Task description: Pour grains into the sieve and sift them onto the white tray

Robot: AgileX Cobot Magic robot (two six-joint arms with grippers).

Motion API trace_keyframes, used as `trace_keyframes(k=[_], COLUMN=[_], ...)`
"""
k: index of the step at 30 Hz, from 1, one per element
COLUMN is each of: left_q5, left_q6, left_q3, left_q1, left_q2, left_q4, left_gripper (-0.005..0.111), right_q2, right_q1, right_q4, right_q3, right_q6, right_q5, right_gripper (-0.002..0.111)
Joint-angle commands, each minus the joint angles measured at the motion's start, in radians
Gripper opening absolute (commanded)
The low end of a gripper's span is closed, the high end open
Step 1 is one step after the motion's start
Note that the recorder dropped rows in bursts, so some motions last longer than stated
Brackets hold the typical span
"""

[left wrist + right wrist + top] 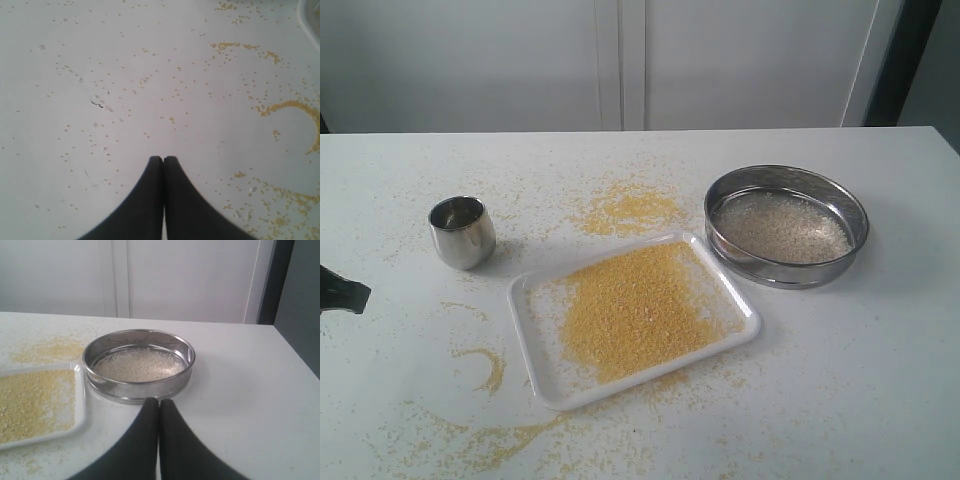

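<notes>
The sieve [787, 225] stands on the table right of the white tray [528, 330], with whitish kernels [782, 227] lying on its mesh. Yellow meal [632, 308] covers much of the tray. In the right wrist view the sieve [139, 365] is just beyond my right gripper [159, 401], which is shut and empty; the tray corner [80, 390] shows beside it. My left gripper [163, 159] is shut and empty over bare table speckled with meal. In the exterior view only its dark tip [345, 292] shows at the left edge. The right gripper is out of the exterior view.
A small rounded steel cup [461, 231] stands left of the tray. Spilled yellow meal lies behind the tray [625, 210], in an arc to its left [490, 368] and along the table's front [490, 445]. A white wall stands behind the table.
</notes>
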Motion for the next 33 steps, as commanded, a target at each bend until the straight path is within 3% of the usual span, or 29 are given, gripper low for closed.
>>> trace_keyframes(k=[1,33], left_q5=[0.007,0.007], left_q6=[0.000,0.000], left_q3=[0.006,0.006], left_q1=[0.003,0.003], left_q2=[-0.010,-0.010], left_q4=[0.005,0.005], left_gripper=[0.000,0.000], right_q2=[-0.005,-0.005], right_q1=[0.000,0.000], right_q4=[-0.011,-0.010], right_q3=[0.005,0.005], right_q6=[0.006,-0.044], right_q5=[0.096,0.117], right_gripper=[0.000,0.000])
